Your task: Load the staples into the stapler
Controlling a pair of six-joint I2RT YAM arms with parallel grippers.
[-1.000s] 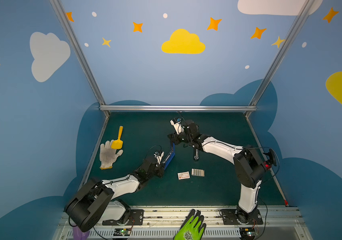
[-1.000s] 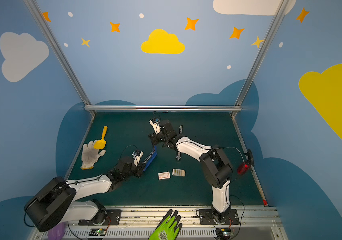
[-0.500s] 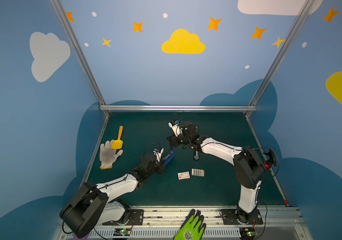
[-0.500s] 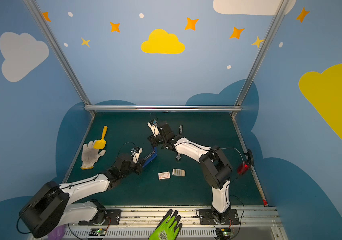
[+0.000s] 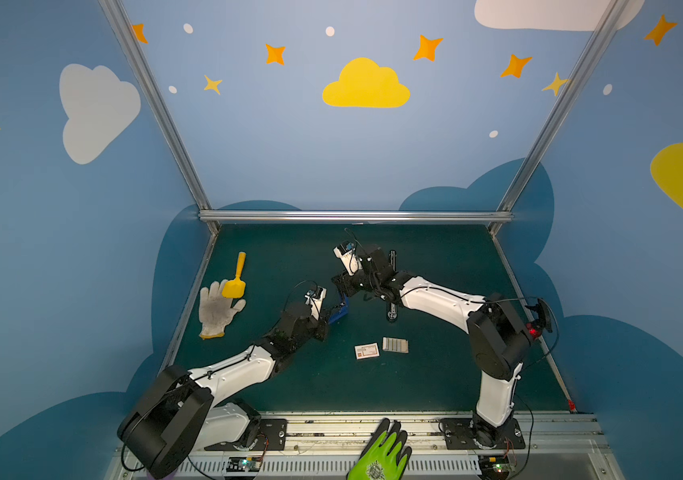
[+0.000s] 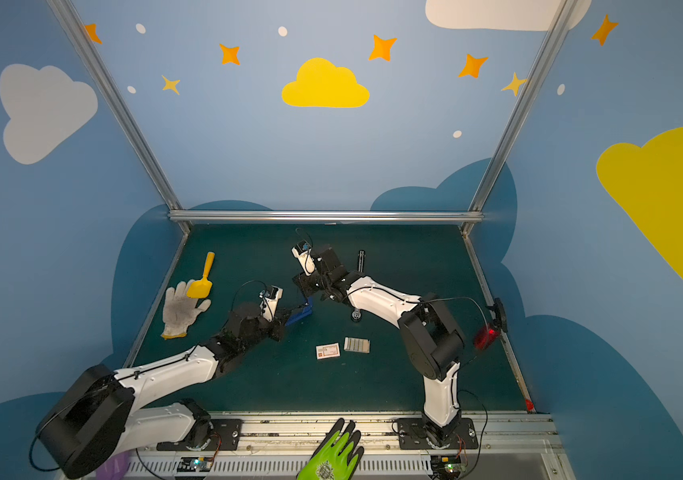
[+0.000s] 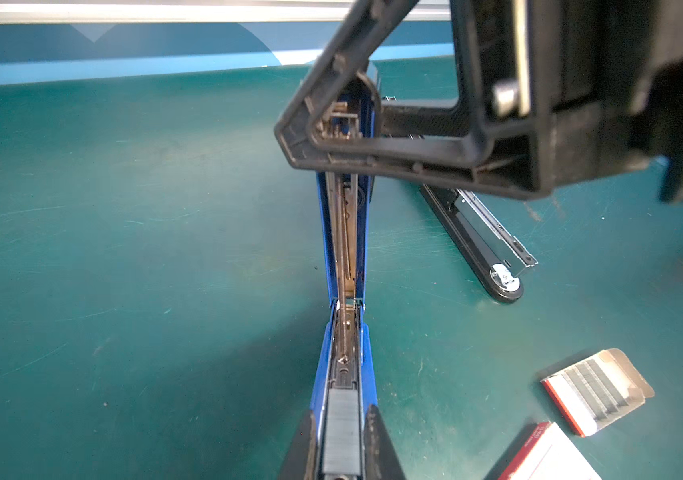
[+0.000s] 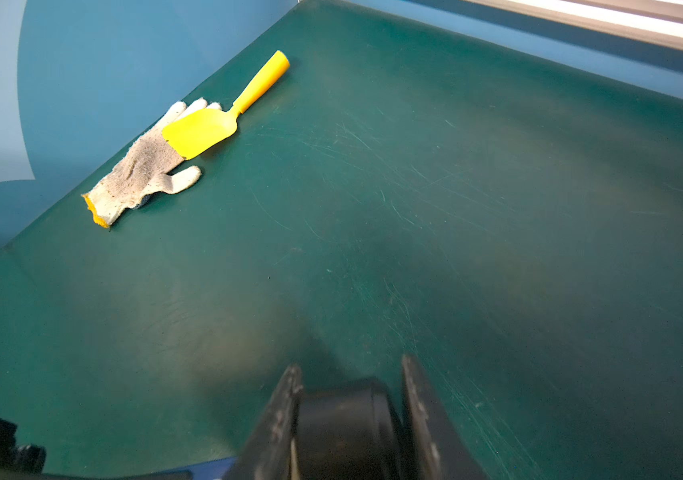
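A blue stapler [image 5: 339,316] [image 6: 300,316] is hinged open above the mat. My left gripper [image 7: 341,449] [image 5: 328,318] is shut on its lower rail, one finger [image 7: 379,444] on each side. A grey strip of staples [image 7: 341,428] lies in the open channel. My right gripper [image 8: 348,415] [image 5: 341,286] is shut on the black tip of the raised upper arm [image 7: 352,124]. More staples sit rowed in a small pale tray [image 5: 395,345] [image 6: 357,345] [image 7: 593,388] on the mat, near the front.
A white cardboard box with a red mark [image 5: 366,351] [image 7: 547,455] lies beside the tray. A black stapler [image 5: 391,286] [image 7: 481,232] lies under the right arm. At the left edge are a knit glove [image 5: 217,309] [image 8: 144,166] and a yellow scoop [image 5: 235,282] [image 8: 223,116].
Both grippers keep their hold on the blue stapler. The left arm's elbow has swung lower and the right wrist has shifted slightly to the left.
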